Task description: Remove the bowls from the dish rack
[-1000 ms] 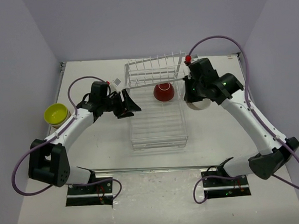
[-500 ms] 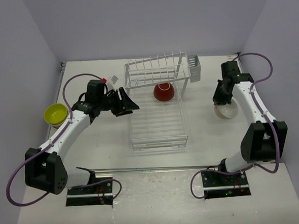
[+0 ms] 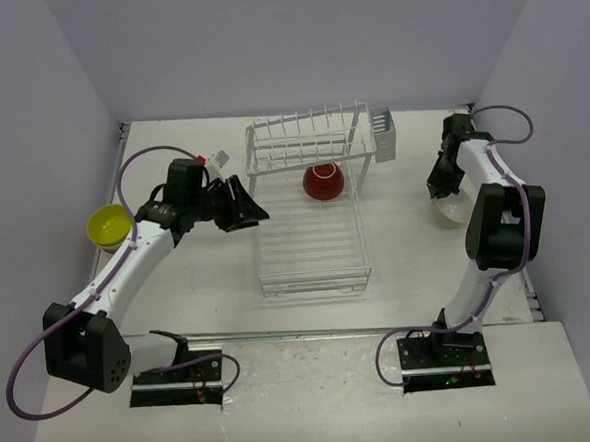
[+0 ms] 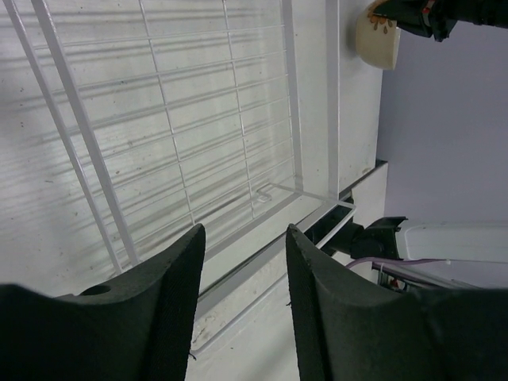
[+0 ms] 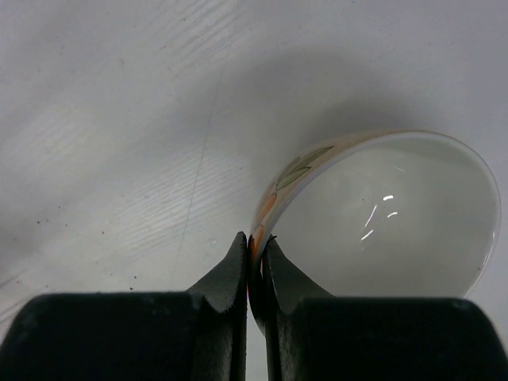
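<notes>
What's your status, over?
Left jaws open, empty, beside white wire dish rack. Right jaws shut on cream patterned bowl rim. Dark red round bowl sits in rack. No obstruction seen.

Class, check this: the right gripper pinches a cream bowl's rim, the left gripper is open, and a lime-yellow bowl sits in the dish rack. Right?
No: the dish rack holds the dark red bowl, as the top external view shows; the lime-yellow bowl lies outside it, at left. The rest holds.

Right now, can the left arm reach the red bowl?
Probably yes: the open left gripper hovers at the dish rack's left edge, with only bare grid between it and the red bowl.
</notes>
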`<act>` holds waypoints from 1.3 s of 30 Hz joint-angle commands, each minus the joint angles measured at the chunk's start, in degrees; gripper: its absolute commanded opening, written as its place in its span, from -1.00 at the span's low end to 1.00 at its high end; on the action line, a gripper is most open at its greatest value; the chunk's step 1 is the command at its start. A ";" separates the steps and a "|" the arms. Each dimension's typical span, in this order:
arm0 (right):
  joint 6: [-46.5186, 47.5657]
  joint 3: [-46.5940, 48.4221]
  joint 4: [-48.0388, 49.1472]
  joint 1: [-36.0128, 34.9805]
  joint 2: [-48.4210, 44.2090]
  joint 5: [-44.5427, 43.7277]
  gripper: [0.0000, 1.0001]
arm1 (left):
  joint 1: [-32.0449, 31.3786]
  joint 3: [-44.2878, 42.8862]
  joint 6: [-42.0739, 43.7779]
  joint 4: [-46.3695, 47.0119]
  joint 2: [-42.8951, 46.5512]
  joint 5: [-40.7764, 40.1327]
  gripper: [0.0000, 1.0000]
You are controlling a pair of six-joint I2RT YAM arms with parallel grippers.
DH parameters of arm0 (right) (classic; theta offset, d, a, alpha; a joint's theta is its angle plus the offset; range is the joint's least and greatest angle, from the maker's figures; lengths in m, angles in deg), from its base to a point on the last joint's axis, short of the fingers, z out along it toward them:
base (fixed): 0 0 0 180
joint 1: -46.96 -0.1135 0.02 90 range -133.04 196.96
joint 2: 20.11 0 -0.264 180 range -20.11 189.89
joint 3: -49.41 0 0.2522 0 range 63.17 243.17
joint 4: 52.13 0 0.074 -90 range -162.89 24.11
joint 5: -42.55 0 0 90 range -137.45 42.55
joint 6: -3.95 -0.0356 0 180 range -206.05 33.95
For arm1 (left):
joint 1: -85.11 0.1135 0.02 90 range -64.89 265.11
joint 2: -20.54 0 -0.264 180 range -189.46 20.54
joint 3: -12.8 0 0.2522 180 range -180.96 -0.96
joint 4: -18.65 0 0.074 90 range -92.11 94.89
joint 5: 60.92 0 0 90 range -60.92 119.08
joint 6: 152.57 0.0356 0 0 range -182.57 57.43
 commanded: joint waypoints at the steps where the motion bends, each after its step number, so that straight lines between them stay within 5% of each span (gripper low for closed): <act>1: 1.46 3.27 0.44 -0.10 0.75 -3.92 -1.00 | 0.09 -3.09 1.65 -1.73 1.89 -0.78 -0.04; 7: 2.16 0.46 1.14 -0.10 2.07 -3.74 -0.98 | 0.18 -4.14 1.66 -1.56 0.22 0.18 0.08; 23: 2.95 -2.36 2.55 -0.19 -0.74 -1.28 0.00 | 0.18 -4.14 1.66 -1.03 -1.63 0.54 0.13; 34: 2.87 -2.18 1.32 -0.98 -8.38 0.39 0.49 | 0.18 -2.12 1.92 -1.56 1.18 -0.87 0.15; 39: 2.34 -1.74 0.18 -2.03 -12.07 2.23 0.51 | 0.18 -1.51 2.45 -2.09 1.71 -1.31 0.15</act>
